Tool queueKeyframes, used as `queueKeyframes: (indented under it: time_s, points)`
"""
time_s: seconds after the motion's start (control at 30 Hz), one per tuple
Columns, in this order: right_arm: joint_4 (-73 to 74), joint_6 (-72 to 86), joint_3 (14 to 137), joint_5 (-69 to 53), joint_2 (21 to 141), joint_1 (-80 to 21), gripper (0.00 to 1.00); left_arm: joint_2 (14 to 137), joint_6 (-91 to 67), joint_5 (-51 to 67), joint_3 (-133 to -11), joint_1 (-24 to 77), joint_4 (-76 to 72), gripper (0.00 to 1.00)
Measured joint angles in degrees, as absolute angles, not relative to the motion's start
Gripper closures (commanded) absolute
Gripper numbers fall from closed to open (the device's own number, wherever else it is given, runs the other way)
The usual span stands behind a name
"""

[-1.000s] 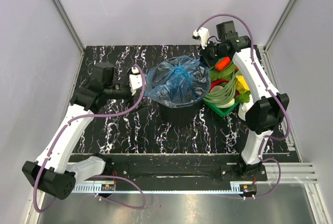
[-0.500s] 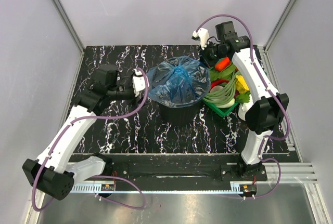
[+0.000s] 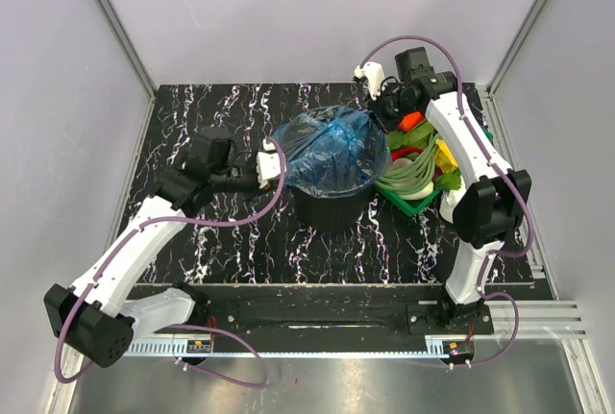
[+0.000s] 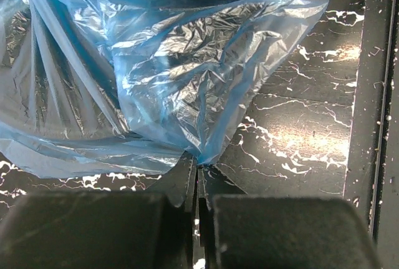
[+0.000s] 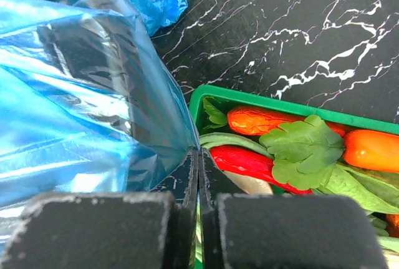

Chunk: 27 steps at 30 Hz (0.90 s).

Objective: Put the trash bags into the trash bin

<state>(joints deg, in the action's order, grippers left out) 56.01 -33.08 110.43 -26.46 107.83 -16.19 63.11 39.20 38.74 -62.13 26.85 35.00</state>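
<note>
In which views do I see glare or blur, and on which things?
Left wrist view: white glare streaks on the trash bag and a bright patch on the table; the left gripper in the foreground is blurred. Right wrist view: the right gripper is soft too, while the vegetables are sharp. Top view: even light, no blur.

I see the trash bags (image 3: 332, 150) as thin, glossy, translucent blue film, heavily wrinkled, spread over the mouth of the trash bin (image 3: 327, 210) and hiding its rim. A denser, brighter blue bunch sits near the middle of the film. On the left side the film tapers into a drawn-out corner beyond the bin. The bin is a matte black cylinder, upright on the table (image 3: 192, 107).
</note>
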Motion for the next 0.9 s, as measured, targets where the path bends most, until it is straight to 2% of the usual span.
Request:
queueKeyframes:
  time_s: [0.9]
  points:
    - [52.5, -33.1, 103.8, -25.1, 106.0, -16.2, 1.0, 63.1, 43.9, 28.9, -54.6, 33.8, 30.0, 1.0]
